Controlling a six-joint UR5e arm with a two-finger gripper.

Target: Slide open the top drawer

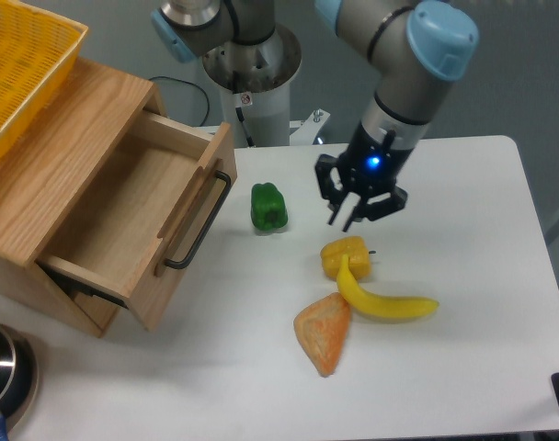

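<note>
The top drawer (pixel 123 225) is seen pulled well out of the wooden cabinet (pixel 50 165), its black bar handle (pixel 199 225) facing the white table (pixel 463 303). Just right of the handle lies one green pepper (pixel 268 207). Farther right of the drawer, the gripper (pixel 350 214) hangs with fingers spread, holding nothing, above one yellow pepper (pixel 346 254), one banana (pixel 385 303) and one orange wedge (pixel 323 335). One yellow basket (pixel 22 64) sits on the cabinet.
</note>
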